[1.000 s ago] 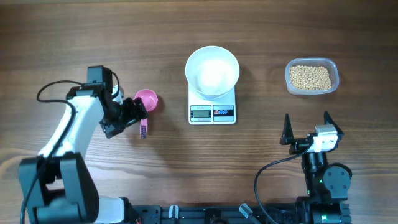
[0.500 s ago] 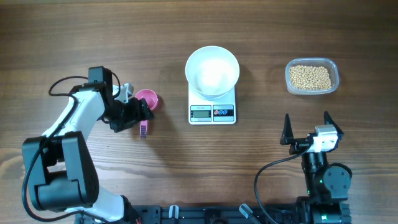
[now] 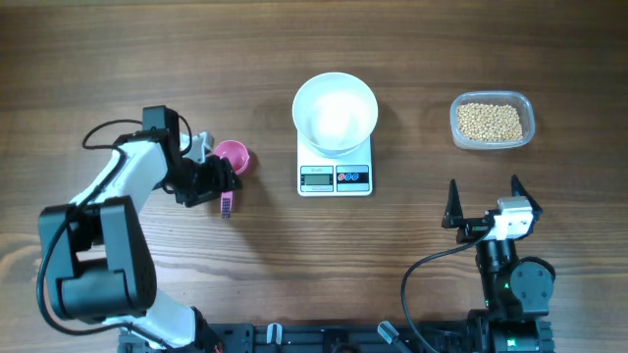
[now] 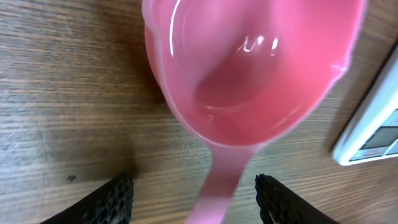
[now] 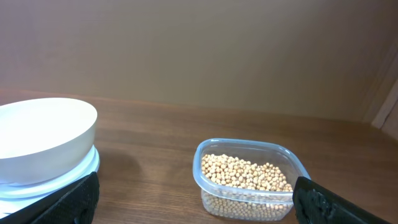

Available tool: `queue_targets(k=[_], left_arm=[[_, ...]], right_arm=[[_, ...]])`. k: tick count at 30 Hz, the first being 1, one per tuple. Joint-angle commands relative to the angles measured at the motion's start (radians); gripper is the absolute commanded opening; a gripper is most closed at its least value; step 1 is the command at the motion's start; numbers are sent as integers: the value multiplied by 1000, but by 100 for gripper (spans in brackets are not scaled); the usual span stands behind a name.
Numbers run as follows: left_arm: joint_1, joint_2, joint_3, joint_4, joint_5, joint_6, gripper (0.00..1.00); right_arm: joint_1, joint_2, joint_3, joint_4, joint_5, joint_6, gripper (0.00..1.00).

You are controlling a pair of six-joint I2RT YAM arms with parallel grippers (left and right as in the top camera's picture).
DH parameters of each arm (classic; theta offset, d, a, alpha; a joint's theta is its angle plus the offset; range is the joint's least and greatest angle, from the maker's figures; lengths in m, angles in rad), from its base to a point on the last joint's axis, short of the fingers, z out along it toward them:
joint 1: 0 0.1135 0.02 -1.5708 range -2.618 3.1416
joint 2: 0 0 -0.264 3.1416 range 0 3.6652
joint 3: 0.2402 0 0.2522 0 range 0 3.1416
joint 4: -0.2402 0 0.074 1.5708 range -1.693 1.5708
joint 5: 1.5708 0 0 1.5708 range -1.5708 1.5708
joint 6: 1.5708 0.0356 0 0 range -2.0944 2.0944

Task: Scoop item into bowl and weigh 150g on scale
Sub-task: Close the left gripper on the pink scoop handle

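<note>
Beans [image 3: 491, 122] lie heaped in a clear rounded-rectangular tub [image 3: 526, 102] at the far right of the wooden table [image 3: 147, 59], filling it to over half its depth; none seen outside the tub; white bowl [image 3: 335, 113] sits upright on the white scale [image 3: 335, 178] at centre, its rim overhanging the platform, its inside plain white with no beans visible; the scale's grey display and dark buttons face the near side, reading too small to tell; tub and scale stand well apart, bare wood between them; pink scoop [image 3: 232, 157] lies on the table left of the scale, cup mouth up and empty, handle running toward the near side; left gripper [image 3: 224, 179] is low over that handle, one dark finger [image 4: 118, 199] on each side of it; the wrist view shows wood between the left-hand finger and the handle and only a thin gap on the other side, so the pincer stands partly open, astride the handle with no grip on it; a corner of the scale shows at the right edge of that view, just beside the cup; right gripper [image 3: 483, 201] is at the near right, well short of the tub, fingers spread wide with nothing between them; its camera looks across the table at the tub of beans ahead and the bowl on the scale to the left.
</note>
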Motion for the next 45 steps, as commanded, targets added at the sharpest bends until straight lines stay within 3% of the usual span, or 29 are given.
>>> queue_targets(k=[1,9,16,22,25,28,33,38,45], left_arm=[[5,14,-8,12,18,31,66],[5,14,-8,21,20,31,44],[5,14,-8,22,20,31,37],[5,14,-8,29,20,31,38],[5,14,-8,32,20,31,54],[5,14,-8,48,16,32,56],[5,14,-8,62,9,35,42],[5,14,-8,48,51,89,41],[5,14,-8,35,84,110,29]], right_arm=[[-6,-6,-1,3,-5,0,100],[-6,-6,-1,3,-5,1,100],[-6,-6,-1,3,-5,1,100],[-6,-6,-1,3,-5,1,100],[-6,-6,-1,3,-5,1,100],[-6,-6,-1,3,-5,0,100],[-6,-6,-1,3,-5,1,100],[-6,-6,-1,3,-5,1,100],[-6,-6,-1,3,-5,0,100]])
